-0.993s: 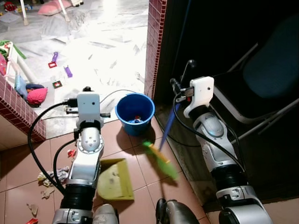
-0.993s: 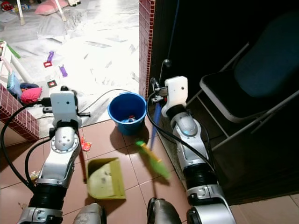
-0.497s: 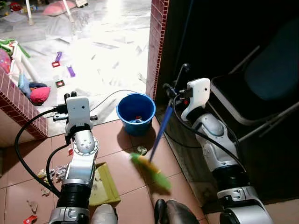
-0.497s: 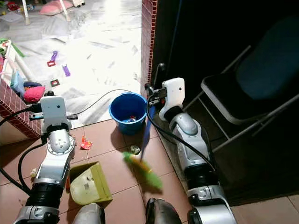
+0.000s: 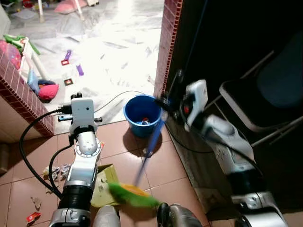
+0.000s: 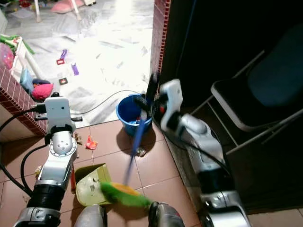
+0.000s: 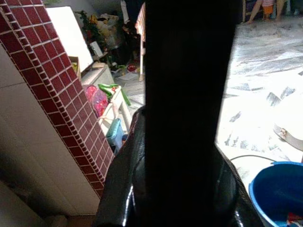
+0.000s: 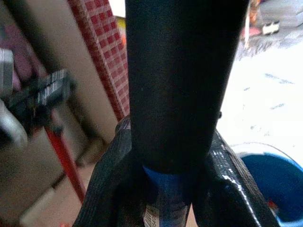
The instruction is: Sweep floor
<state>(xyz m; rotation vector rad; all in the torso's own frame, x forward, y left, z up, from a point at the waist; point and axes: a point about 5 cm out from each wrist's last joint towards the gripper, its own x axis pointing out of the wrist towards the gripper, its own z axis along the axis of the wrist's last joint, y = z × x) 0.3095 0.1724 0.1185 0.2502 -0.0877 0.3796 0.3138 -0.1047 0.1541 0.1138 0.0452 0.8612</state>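
Observation:
My right gripper (image 5: 165, 104) is shut on the blue handle of the broom (image 5: 150, 141), close beside the bucket. In the right wrist view the blue handle (image 8: 166, 189) sits between the black fingers. The green bristles (image 5: 133, 196) are low by my feet, at the mouth of the yellow-green dustpan (image 5: 101, 188). That dustpan lies on the brown tiles under my left forearm. My left gripper (image 8: 40, 94) is shut on the dustpan's thin red handle (image 8: 64, 151). Crumpled paper scraps (image 5: 57, 172) lie left of the dustpan, and a small scrap (image 5: 147, 152) lies in front of the bucket.
A blue bucket (image 5: 141, 113) with bits inside stands at the doorway. Red-tiled walls stand at the left (image 5: 23, 101) and at the door post (image 5: 168, 42). A dark folding chair (image 5: 265, 101) fills the right. Black cables trail on the floor; toys (image 5: 78, 70) lie on the white floor beyond.
The broom head has swung left and toward me, from right of the dustpan to its mouth. The dustpan shifted left under my left arm. The camera has also moved.

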